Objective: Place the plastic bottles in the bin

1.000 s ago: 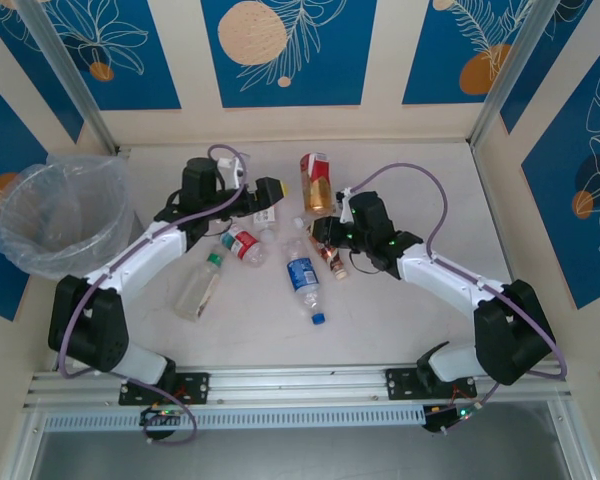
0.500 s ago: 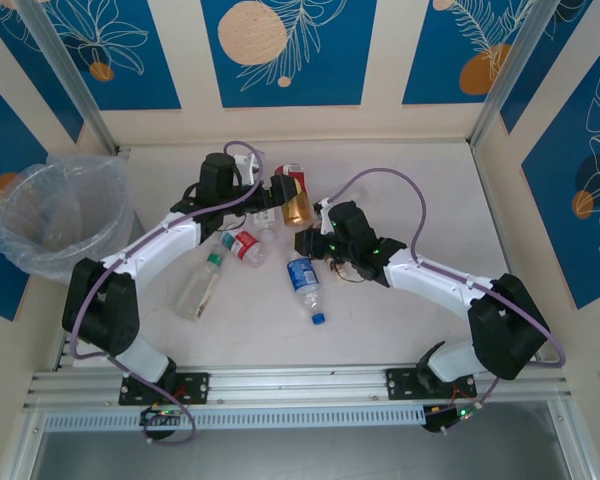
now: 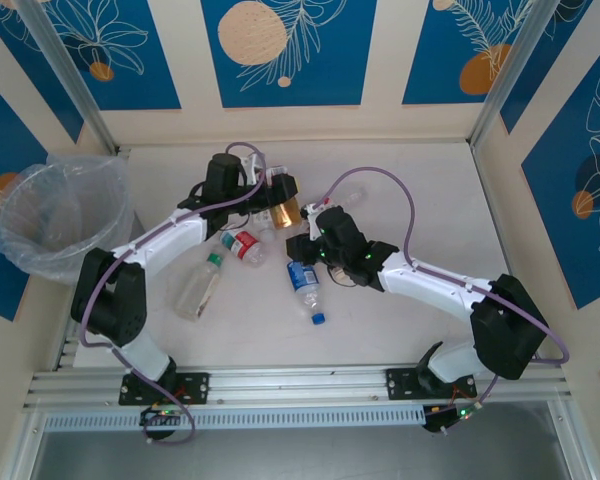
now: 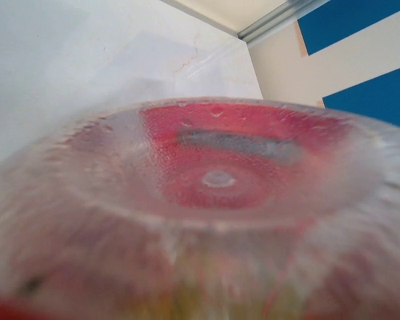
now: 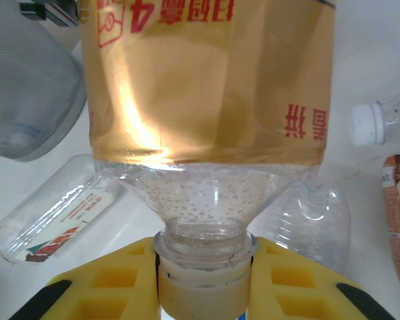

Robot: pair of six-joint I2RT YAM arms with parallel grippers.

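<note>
From my console, the right fingers [image 3: 302,243] are clamped on the neck of the amber bottle [image 3: 288,210]. In the right wrist view the yellow pads [image 5: 143,267] pinch it just under the collar. The bottle's gold label with red characters [image 5: 207,100] stretches away from the lens.

The overhead view shows the amber bottle lying out between the two arms over the middle of the bench [image 3: 410,180]. Its neck end is toward the right arm and its base is toward the left fingers [image 3: 280,188], which sit right at that base. The left wrist view looks straight at the bottle's dimpled underside [image 4: 220,180], blurred and very close, with red showing through it. I cannot tell whether the left fingers are gripping the bottle or standing open around it.

The bin [image 3: 25,190], lined with its crinkly clear bag, stands well to the left of the amber bottle at the bench's left edge.

- A red-labelled bottle [image 3: 243,246] lies just to the near left of the amber bottle.
- A green-capped bottle [image 3: 198,288] lies farther out in the same direction.
- A blue-labelled bottle [image 3: 304,284] lies on the near side of the amber bottle, close under the right fingers.

Through the right wrist camera I also see three more things lying on the bench around the amber bottle:

- a clear bottle with a white label [image 5: 53,217] to its left
- a white-capped bottle [image 5: 368,124] to its right
- a brown-labelled bottle [image 5: 399,200] at the frame's right edge
</note>
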